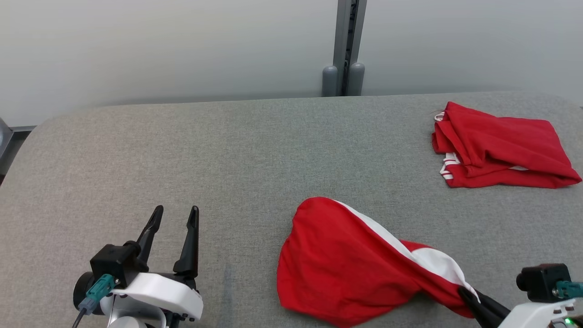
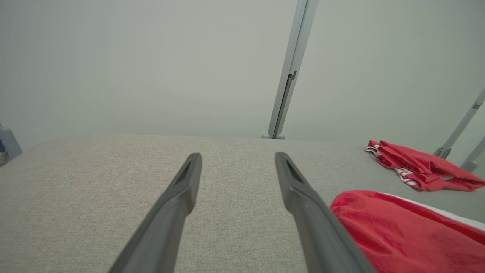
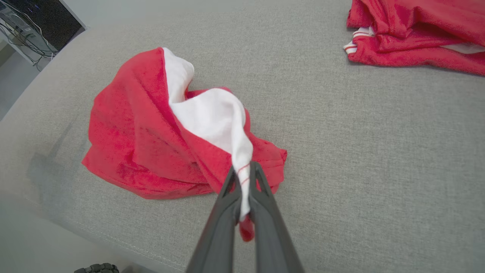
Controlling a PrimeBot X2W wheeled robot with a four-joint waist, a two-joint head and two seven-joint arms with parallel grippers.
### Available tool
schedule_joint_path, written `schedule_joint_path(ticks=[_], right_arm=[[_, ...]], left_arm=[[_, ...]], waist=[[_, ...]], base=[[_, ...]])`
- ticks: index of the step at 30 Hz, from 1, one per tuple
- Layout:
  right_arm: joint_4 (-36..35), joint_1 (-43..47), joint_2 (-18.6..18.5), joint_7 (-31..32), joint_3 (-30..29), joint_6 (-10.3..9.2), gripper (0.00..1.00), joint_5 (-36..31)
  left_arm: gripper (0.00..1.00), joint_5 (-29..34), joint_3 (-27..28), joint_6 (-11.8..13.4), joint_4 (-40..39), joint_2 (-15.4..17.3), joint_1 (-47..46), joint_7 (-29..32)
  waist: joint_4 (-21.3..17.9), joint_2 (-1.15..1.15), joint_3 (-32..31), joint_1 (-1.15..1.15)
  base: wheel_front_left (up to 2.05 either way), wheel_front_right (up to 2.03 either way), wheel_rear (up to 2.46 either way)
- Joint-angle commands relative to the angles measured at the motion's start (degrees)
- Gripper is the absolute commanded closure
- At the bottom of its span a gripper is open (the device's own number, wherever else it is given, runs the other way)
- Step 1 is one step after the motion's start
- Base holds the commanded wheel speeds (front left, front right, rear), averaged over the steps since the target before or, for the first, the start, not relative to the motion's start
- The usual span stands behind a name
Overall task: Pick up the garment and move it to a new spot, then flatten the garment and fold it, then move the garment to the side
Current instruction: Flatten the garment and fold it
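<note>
With the garment point(image 1: 346, 269) clenched by the right hand point(image 3: 244, 176) and the left hand point(image 1: 175, 214) released, the held end should be pulled straight and laid down before being let go.

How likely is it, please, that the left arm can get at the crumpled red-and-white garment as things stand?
Probably yes: the left gripper is open, only bare table lies between it and the garment, and the right gripper pinches just the far corner.
</note>
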Motion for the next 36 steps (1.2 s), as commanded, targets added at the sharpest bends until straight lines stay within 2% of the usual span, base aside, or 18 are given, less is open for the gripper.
schedule_joint_path(ticks=[1,6,13,14,15,16,22,29,33,36], right_arm=[[0.3,2.2,0.4,0.7,-1.7,0.04,1.0,-0.4],[3.5,4.5,1.7,1.3,-4.1,0.04,1.0,-0.9],[9.6,3.2,2.4,-1.0,-5.1,0.04,0.99,-2.6],[10.6,2.8,2.6,-1.6,-4.9,0.04,0.69,-2.8],[11.3,2.4,3.1,-2.1,-5.1,0.04,0.12,-2.9],[12.1,1.9,3.4,-2.6,-5.1,0.04,0.0,-3.1],[13.3,0.2,4.1,-4.6,-5.9,0.04,0.0,-4.2],[10.5,-0.1,4.3,-5.7,-8.8,0.04,0.0,-5.6],[7.8,-0.2,5.0,-6.1,-10.9,0.04,0.0,-6.2],[6.0,-0.6,5.8,-6.1,-12.1,0.04,0.0,-7.0]], left_arm=[[0.0,-0.2,0.1,0.3,-0.3,0.6,0.0,0.1],[0.0,-0.4,-0.1,0.2,-0.5,0.8,-0.2,0.5],[0.0,-0.5,-0.4,0.1,-0.3,0.9,-0.5,1.0],[0.0,-0.5,-0.5,0.2,-0.2,0.9,-0.5,1.0],[0.0,-0.5,-0.7,0.2,-0.2,0.8,-0.6,1.2],[0.0,-0.5,-0.8,0.2,-0.2,0.7,-0.7,1.3],[0.0,-0.8,-1.9,-0.4,0.4,1.0,-1.5,3.0],[0.0,-1.5,-2.4,-1.2,0.4,1.7,-3.7,6.2],[0.0,-3.2,-2.9,-2.6,0.5,2.8,-6.1,11.3],[0.0,-7.4,-3.6,-5.3,1.3,2.3,-9.0,18.1]], waist=[[-0.5,0.0,0.0,0.0],[-1.1,0.0,0.2,0.0],[-1.3,0.0,0.0,0.0],[-1.3,0.0,-0.1,0.0],[-1.2,0.0,-0.1,0.0],[-1.2,0.0,-0.1,0.0],[-1.3,0.0,-0.3,0.0],[-2.2,0.0,-0.7,0.0],[-2.9,0.0,-0.7,0.0],[-3.5,0.0,-0.3,0.0]], base=[[0.0,0.0,0.0],[0.0,0.0,0.0],[0.0,0.0,0.0],[0.0,0.0,0.0],[0.0,0.0,0.0],[0.0,0.0,0.0],[0.0,0.0,0.0],[0.0,0.0,0.0],[0.0,0.0,0.0],[0.0,0.0,0.0]])
